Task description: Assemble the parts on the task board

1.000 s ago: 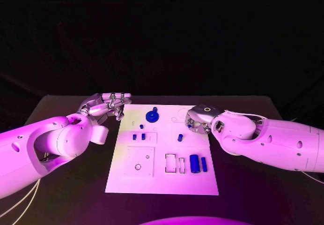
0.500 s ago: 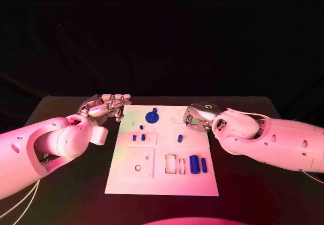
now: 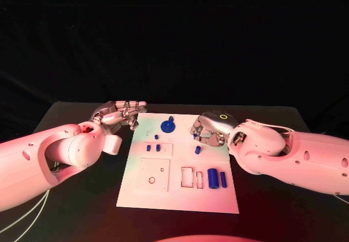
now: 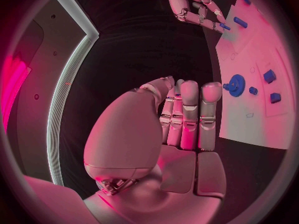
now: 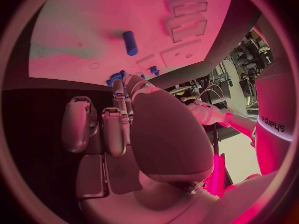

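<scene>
- Over the far right part of the task board [image 3: 178, 194]: your right hand [image 3: 207, 130] has lifted and moved left from where it hung a second ago. Its fingers are curled inward, over or at the white surface just right of the blue gear-shaped part [image 3: 169, 125]. You cannot tell from the head view whether anything is pinched; in the right wrist view the fingertips [image 5: 118, 82] lie against something blue, a small piece held in their grip.
- At the far left corner of the board: your left hand [image 3: 120, 114] is much where it was, just off the board's edge above the tabletop [image 3: 80, 199]. Its fingers are together and bent over the palm, grasping nothing.
- Centre of the board, near your right hand: a short blue peg [image 3: 197, 149], lying loose, place unchanged.
- Left of centre: two small blue pieces [image 3: 153, 148] side by side in a square outline, unchanged.
- Near right of the board: two long blue bars [image 3: 216, 178], side by side beside the empty rectangular slots [image 3: 191, 177]. Unchanged.
- Near left: a square plate outline with a small hole [image 3: 151, 180], unfilled.
- Reading for the task: only the right hand has shifted, so it looks to be the working hand, carrying a small blue piece leftward. Most parts remain unplaced; assembly is at an early stage.
</scene>
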`<state>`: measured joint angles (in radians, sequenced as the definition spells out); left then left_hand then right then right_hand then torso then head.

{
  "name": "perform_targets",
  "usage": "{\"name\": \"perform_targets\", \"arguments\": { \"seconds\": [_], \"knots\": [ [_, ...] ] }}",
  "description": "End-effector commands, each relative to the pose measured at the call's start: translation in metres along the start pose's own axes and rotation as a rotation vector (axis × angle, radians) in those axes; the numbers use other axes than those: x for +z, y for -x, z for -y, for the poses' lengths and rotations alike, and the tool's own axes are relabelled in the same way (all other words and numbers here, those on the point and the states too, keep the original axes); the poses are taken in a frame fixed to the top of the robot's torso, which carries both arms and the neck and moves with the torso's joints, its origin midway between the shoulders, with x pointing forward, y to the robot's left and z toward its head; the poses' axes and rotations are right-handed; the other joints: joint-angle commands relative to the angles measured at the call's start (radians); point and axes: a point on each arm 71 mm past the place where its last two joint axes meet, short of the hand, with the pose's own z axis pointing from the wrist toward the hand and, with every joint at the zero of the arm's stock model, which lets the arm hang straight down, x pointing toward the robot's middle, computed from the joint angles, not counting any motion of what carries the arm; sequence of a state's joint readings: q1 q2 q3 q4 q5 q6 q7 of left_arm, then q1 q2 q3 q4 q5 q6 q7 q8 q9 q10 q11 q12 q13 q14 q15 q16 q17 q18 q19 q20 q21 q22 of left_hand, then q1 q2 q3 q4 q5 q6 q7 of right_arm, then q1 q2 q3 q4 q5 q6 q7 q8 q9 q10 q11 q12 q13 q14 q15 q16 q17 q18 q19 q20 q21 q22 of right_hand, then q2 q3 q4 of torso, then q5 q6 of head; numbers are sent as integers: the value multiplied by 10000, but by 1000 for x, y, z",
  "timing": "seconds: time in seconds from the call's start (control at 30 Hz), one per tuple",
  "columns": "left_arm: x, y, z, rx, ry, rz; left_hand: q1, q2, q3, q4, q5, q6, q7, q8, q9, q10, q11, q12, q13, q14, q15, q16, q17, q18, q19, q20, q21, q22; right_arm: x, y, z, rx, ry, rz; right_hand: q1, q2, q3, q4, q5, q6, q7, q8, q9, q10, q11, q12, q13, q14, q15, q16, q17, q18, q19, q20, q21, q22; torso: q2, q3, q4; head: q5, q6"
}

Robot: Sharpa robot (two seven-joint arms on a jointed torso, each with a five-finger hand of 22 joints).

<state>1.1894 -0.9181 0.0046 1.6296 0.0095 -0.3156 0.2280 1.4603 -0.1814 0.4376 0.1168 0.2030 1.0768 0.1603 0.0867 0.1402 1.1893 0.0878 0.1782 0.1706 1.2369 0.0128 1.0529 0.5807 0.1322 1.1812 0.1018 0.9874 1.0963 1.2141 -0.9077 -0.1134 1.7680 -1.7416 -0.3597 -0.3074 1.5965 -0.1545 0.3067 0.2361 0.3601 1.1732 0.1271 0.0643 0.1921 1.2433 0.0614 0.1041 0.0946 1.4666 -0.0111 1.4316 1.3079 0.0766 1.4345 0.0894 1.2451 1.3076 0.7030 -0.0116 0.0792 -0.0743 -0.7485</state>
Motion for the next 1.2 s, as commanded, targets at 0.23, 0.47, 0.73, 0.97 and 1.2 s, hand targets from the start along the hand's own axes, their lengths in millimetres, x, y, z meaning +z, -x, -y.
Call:
{"name": "perform_targets", "arguments": {
  "seconds": [0.23,0.47,0.73,0.97,1.2],
  "knots": [
    [2,-7,0,-16,-76,-222,-44,78,-64,-8,20,-64,43,-30,-15,-65,9,70,21,-74,-4,-55,-5,104,-35,10,-33,-12,12,-10,-38,828,1109,244,-77,-87,104,-33,-59,73,0,51,12,93,-6,-62,-14,608,-57,55,499,-129,76,-29,47,1534,-10,-39,42,489,2],
    [3,-10,-1,-25,-82,-267,-44,78,-64,-8,20,-64,43,-30,-15,-65,9,70,21,-74,-4,-55,-5,104,-35,10,-33,-12,22,-28,-54,1131,1434,146,-88,-91,122,-43,-65,71,4,49,12,93,-3,-67,-17,611,-56,65,512,-129,77,-28,48,1537,-6,-31,14,683,-5],
    [3,-13,-1,-35,-95,-312,-47,81,-68,-6,20,-65,42,-29,-16,-68,9,74,24,-75,-3,-57,-11,103,-31,12,-31,-10,31,-44,-61,1315,1524,113,-100,-91,138,-51,-70,73,6,50,14,97,-1,-70,-18,613,-55,69,517,-128,77,-28,48,1538,-1,-5,24,959,-50],
    [4,-12,-1,-27,-105,-281,-47,81,-68,-6,20,-65,42,-29,-16,-68,9,74,24,-75,-3,-57,-11,103,-31,12,-31,-10,31,-46,-64,1396,1579,87,-129,-94,161,-64,-82,76,9,51,17,105,1,-74,-20,616,-53,77,526,-133,87,-26,69,1549,0,-11,1,1178,-144],
    [4,-11,-1,-16,-123,-235,-47,81,-68,-6,20,-65,42,-29,-16,-68,9,74,24,-75,-3,-57,-11,103,-31,12,-31,-10,31,-47,-63,1403,1523,94,-140,-97,173,-74,-89,78,8,51,19,110,0,-75,-21,617,-52,82,532,-134,91,-26,77,1553,-5,-15,21,1225,-162]
  ]
}}
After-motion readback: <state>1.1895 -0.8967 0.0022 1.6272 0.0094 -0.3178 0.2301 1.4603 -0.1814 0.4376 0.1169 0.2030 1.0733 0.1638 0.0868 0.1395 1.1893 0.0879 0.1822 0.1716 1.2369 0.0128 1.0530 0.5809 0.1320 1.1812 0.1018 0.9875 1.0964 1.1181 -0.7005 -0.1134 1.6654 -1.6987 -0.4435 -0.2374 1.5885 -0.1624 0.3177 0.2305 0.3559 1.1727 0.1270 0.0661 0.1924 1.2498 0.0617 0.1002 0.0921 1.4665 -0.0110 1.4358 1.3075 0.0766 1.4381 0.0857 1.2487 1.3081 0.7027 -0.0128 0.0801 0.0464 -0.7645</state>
